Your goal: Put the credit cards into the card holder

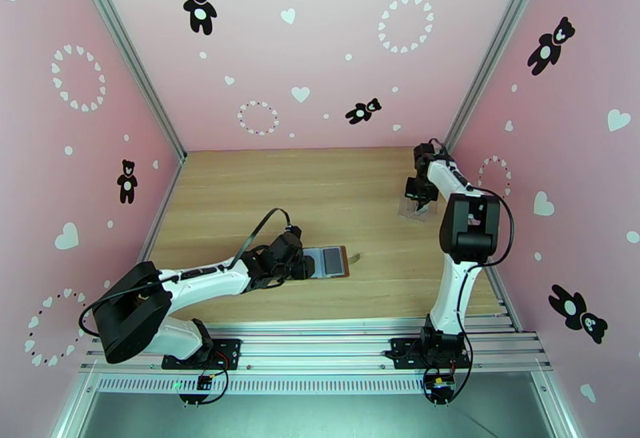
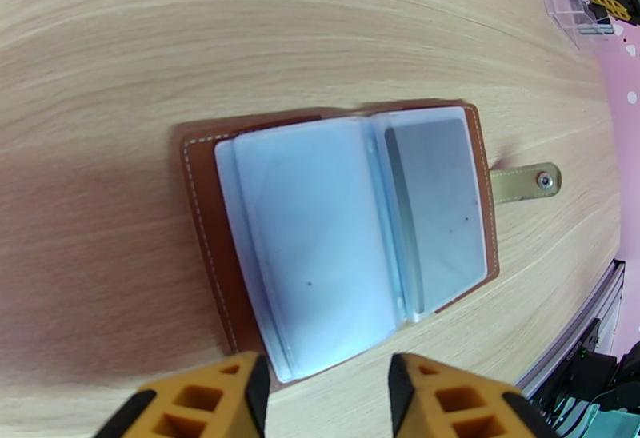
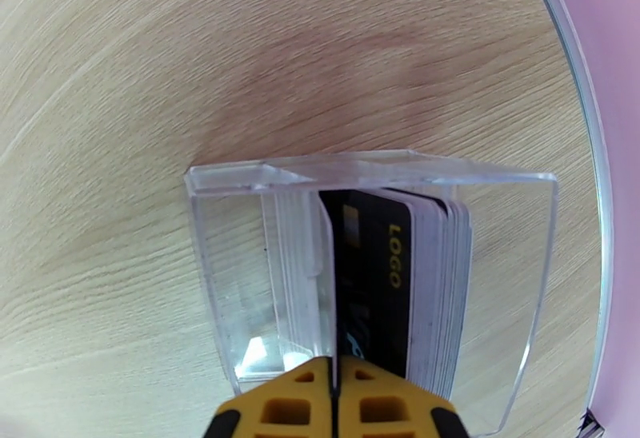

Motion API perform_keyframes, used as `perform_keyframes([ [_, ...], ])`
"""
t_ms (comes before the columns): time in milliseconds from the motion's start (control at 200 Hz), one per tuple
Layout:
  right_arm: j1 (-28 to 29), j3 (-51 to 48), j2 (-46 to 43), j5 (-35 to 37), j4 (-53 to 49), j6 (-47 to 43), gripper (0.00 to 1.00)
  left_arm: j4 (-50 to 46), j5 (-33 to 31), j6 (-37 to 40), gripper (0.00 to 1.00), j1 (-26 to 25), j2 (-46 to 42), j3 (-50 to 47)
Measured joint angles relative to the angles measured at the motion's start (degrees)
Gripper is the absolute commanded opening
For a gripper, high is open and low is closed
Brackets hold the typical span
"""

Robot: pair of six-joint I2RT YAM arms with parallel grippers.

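Observation:
The card holder (image 2: 204, 216) lies open on the wooden table, brown cover down, its greyish pockets (image 2: 320, 232) up and its snap tab (image 2: 528, 182) pointing right. In the top view the card holder (image 1: 344, 260) sits just ahead of my left gripper (image 1: 308, 264). My left gripper (image 2: 328, 396) stands open at the holder's near edge, gripping nothing. The credit cards (image 3: 400, 272), black with yellow lettering, stand packed upright in a clear plastic case (image 3: 496, 272). My right gripper (image 3: 336, 400) is down in that case, shut on the top edge of the front card.
The clear case (image 1: 416, 209) stands near the right wall under my right gripper (image 1: 418, 196); the clear case (image 2: 576, 4) is also at the top right of the left wrist view. Bare wood lies between the two arms. A metal rail (image 1: 320, 336) borders the table's near edge.

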Motion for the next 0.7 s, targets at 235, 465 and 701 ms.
perform_keyframes([
  [235,0.02,-3.98,-3.91,-0.31,2.21,0.59,0.02,0.0,0.0,0.0,0.45,0.0,0.0,0.0],
  [465,0.02,-8.5,-9.38,-3.02,4.9,1.62,0.01,0.07,0.0,-0.44,0.45,0.0,-0.02,-0.2],
  [701,2.01,-14.99,-14.67,-7.26,8.74,3.13,0.0,0.22,-0.04,-1.07,0.45,0.0,-1.53,-1.44],
])
